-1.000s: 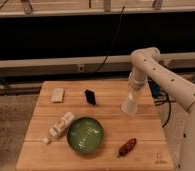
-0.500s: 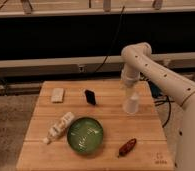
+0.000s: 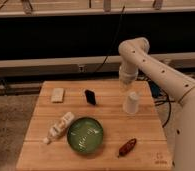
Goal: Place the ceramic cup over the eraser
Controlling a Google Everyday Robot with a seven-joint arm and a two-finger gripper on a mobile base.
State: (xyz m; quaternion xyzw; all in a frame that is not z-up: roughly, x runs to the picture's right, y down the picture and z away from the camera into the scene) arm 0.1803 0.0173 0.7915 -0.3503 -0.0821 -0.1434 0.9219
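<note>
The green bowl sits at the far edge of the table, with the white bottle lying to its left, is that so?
Not quite. In the camera view the green bowl is near the front edge of the table, not the far one. The white bottle does lie to its left. The gripper is farther right, at the top of the white cup.

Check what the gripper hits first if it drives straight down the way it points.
The gripper points down, ceramic cup below its tip; straight on, it likely meets the cup first, clear of the eraser. Height unclear.
</note>
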